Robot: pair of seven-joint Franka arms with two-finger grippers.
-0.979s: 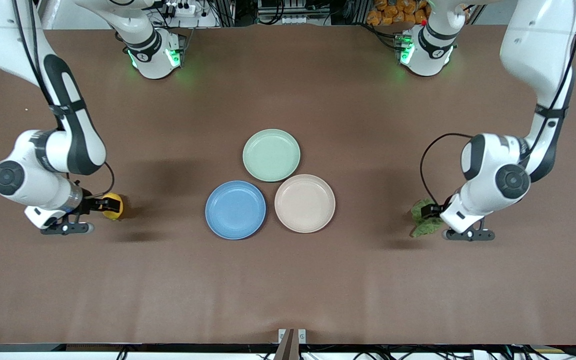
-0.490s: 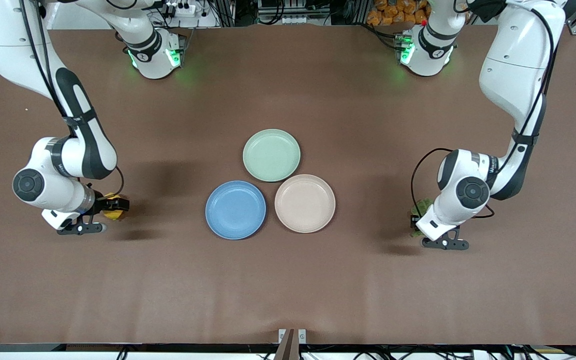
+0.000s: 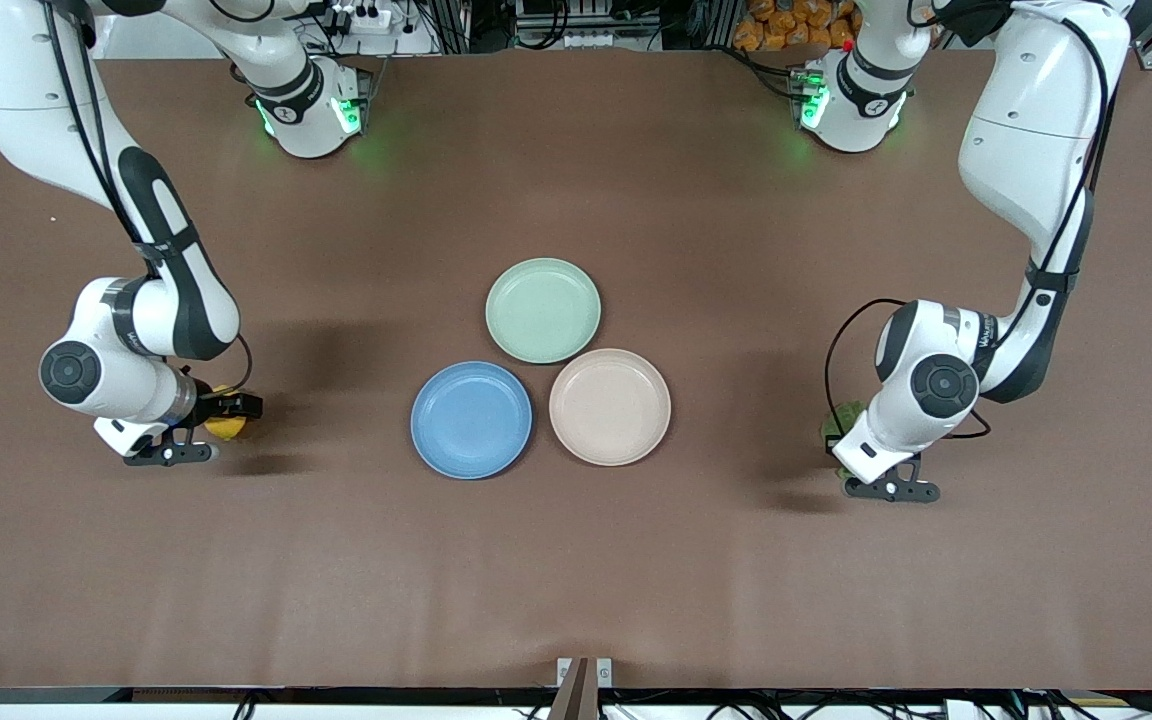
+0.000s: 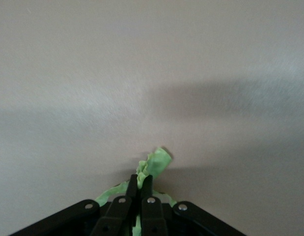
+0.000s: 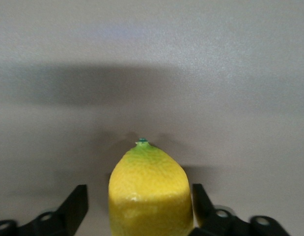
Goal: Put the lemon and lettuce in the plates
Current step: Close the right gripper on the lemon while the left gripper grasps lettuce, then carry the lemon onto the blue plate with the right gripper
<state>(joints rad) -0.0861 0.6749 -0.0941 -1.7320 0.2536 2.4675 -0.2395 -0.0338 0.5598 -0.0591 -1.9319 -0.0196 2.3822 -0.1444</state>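
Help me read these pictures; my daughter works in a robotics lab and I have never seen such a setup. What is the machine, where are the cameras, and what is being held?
Two white robot arms stand at a brown table. One picture looks down from across the table; the other two come from cameras on each arm's wrist.

Mid-table lie a blue plate, a beige-pink plate and a pale green plate, all empty.

The left gripper has pinched shut on the lettuce at its end of the table. The right gripper sits around the lemon at the other end, its fingers apart from the lemon, so not gripping yet.
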